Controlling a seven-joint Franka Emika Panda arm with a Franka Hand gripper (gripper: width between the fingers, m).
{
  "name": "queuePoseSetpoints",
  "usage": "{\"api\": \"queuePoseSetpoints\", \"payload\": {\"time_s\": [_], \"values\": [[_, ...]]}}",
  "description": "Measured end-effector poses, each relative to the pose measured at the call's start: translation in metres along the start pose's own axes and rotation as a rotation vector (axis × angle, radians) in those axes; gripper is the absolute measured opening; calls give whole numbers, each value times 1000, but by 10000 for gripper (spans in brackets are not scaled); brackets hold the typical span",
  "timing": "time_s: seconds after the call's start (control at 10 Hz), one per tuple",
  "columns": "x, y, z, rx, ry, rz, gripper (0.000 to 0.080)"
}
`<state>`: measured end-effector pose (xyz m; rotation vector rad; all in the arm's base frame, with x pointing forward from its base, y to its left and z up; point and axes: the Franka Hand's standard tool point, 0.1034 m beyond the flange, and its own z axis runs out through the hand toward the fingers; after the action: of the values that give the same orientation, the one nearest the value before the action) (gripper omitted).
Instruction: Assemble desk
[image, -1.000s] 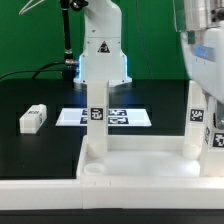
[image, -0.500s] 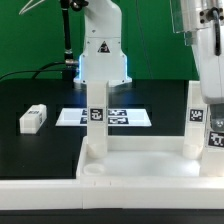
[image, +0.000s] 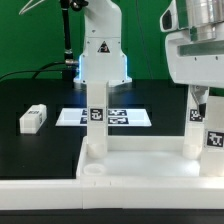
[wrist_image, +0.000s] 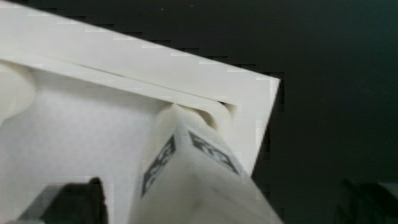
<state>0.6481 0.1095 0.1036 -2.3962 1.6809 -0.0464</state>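
The white desk tabletop (image: 140, 166) lies upside down at the front, its rim facing up. Three tagged white legs stand upright in its corner sockets: one in the middle (image: 97, 118), one to the right (image: 195, 122) and one at the frame's right edge (image: 215, 135). Another leg (image: 33, 118) lies loose on the black table at the left. My gripper (image: 198, 94) hangs just over the top of the leg at the frame's right edge. In the wrist view the gripper (wrist_image: 222, 208) is open, its dark fingers (wrist_image: 75, 205) standing apart on either side of that leg (wrist_image: 205, 165), above the tabletop's corner (wrist_image: 107, 110).
The marker board (image: 125, 117) lies flat on the black table behind the tabletop. The arm's white base (image: 100, 55) stands at the back centre, with cables beside it.
The gripper has opened off the leg at the frame's right edge. The leg stays upright in its socket; nothing else has moved.
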Motion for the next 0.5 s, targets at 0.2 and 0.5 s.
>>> {"api": "queuePoseSetpoints", "payload": {"time_s": [0.2,0.5], "values": [[8,1,-2,-40,18,-411,648],[11,-3,0,-70,5,-611,514]]}}
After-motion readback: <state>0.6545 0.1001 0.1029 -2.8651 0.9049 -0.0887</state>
